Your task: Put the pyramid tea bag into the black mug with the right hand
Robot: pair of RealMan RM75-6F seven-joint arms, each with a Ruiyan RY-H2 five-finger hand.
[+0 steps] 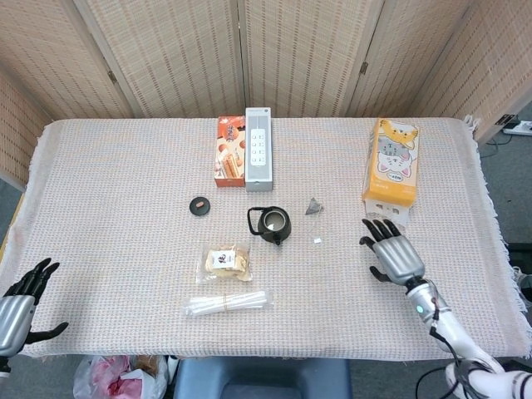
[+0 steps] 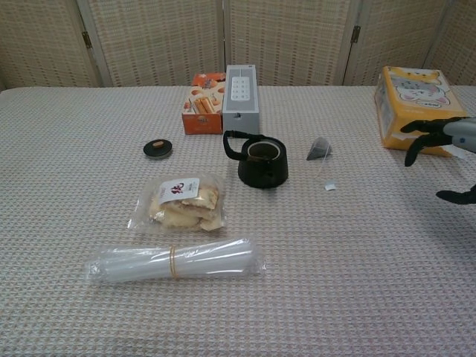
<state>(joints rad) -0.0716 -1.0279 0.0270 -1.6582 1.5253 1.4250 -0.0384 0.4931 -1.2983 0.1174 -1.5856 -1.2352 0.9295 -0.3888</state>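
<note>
The pyramid tea bag (image 1: 313, 206) (image 2: 320, 149) lies on the cloth just right of the black mug (image 1: 272, 224) (image 2: 261, 161), its small paper tag (image 1: 317, 241) (image 2: 329, 187) a little nearer the front. My right hand (image 1: 391, 249) (image 2: 444, 145) hovers over the table right of the tea bag, fingers spread, holding nothing, well apart from it. At the front left corner my left hand (image 1: 18, 305) is over the table, fingers apart and empty; the chest view does not show it.
An orange tissue pack (image 1: 391, 168) (image 2: 419, 108) lies just behind my right hand. A snack box (image 1: 230, 150) and grey remote-like box (image 1: 258, 148) sit behind the mug. A black lid (image 1: 199, 205), cookie bag (image 1: 227, 262) and straw bundle (image 1: 227, 302) lie left and front.
</note>
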